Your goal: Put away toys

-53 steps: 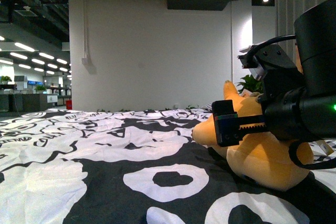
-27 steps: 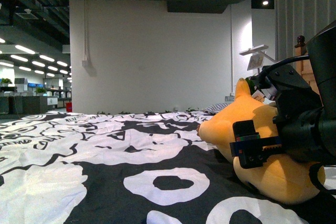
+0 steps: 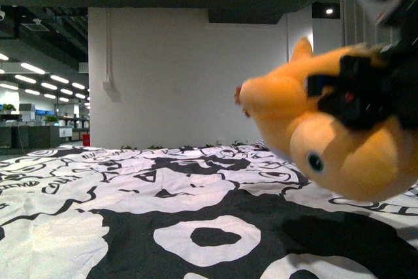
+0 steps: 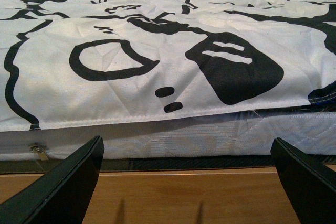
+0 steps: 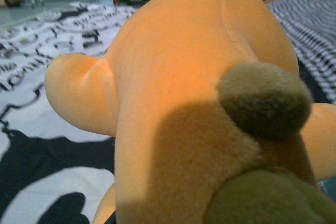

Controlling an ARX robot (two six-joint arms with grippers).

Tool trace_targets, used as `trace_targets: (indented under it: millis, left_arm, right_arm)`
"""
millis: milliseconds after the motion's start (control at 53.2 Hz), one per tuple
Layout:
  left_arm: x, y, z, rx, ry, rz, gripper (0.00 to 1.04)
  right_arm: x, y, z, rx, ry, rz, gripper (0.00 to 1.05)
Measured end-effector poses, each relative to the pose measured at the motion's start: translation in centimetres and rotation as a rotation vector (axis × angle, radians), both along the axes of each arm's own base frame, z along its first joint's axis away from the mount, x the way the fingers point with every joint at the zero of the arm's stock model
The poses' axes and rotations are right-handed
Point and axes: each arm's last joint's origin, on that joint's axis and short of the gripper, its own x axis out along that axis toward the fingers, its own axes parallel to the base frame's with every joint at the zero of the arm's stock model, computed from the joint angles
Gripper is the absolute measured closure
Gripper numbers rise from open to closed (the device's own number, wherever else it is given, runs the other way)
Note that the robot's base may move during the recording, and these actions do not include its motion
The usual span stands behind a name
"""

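Observation:
The orange-yellow plush toy [image 3: 313, 129] hangs in the air at the right of the front view, clear of the bedspread, a foot toward the left and its pointed tail up. My right gripper [image 3: 356, 96] is shut on its back, black fingers pressed into the fur. The right wrist view is filled by the plush toy [image 5: 184, 93], with an olive-brown patch and a paper tag; the fingers are hidden there. My left gripper [image 4: 186, 182] is open, its dark fingers [image 4: 63, 187] wide apart over a wooden board with nothing between them.
A black-and-white patterned bedspread [image 3: 130, 200] covers the bed. Its near edge, the white mattress side [image 4: 173, 140] and the wooden frame [image 4: 184, 198] show in the left wrist view. A white wall [image 3: 183, 76] stands behind; a checked cloth [image 5: 315, 19] lies beyond the toy.
The plush toy was lying on the bedspread with my right gripper on it. It is now lifted off the cover and hangs higher in the front view.

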Motion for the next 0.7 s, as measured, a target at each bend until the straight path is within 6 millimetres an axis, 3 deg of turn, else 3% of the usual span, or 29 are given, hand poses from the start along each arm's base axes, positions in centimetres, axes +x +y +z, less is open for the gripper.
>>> trace_targets:
  millis: [150, 282, 489, 696]
  left_arm:
    - [0.0, 0.0, 0.0, 0.000, 0.000, 0.000, 0.06]
    - [0.0, 0.0, 0.0, 0.000, 0.000, 0.000, 0.06]
    - [0.0, 0.0, 0.0, 0.000, 0.000, 0.000, 0.06]
    - [0.0, 0.0, 0.0, 0.000, 0.000, 0.000, 0.06]
  right_arm:
    - [-3.7, -1.7, 2.5, 0.052, -0.096, 0.008, 0.85]
    - [-6.6, -3.3, 3.2, 0.083, -0.144, 0.008, 0.85]
    - [-10.6, -5.4, 2.6, 0.116, -0.176, -0.011, 0.85]
    - [-14.7, -6.6, 0.4, 0.107, -0.180, 0.001, 0.85]
